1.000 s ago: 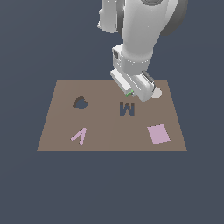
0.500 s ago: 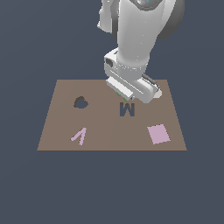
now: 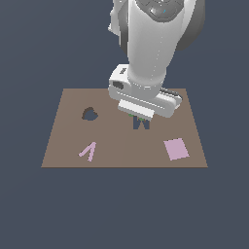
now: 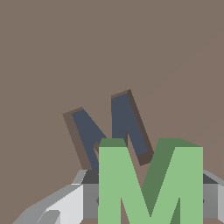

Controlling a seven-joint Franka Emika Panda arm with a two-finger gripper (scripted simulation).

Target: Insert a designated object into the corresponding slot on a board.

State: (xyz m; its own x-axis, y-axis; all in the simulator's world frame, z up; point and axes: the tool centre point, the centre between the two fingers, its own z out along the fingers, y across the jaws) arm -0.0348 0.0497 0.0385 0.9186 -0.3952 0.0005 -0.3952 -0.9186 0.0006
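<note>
My gripper (image 3: 140,116) hangs low over the brown board (image 3: 63,146) and is shut on the green M-shaped piece (image 3: 140,118). Only a sliver of the piece shows under the hand in the exterior view. The dark M-shaped slot (image 3: 142,124) lies just below and in front of the gripper, partly covered by it. In the wrist view the green piece (image 4: 148,183) is held upright between the grey fingers (image 4: 65,203), above the board. The slot (image 4: 89,131) sits just beyond the piece, offset and slightly rotated against it.
On the board are a dark roundish blob-shaped hole (image 3: 89,115), a pink V-shaped piece (image 3: 88,151) and a pink square (image 3: 176,148). The pale round disc is hidden behind the arm. The large white arm (image 3: 151,53) rises over the board's far middle.
The gripper with the green piece has moved down and toward the board's front, from beside the pale disc to just over the M slot. The disc is now hidden.
</note>
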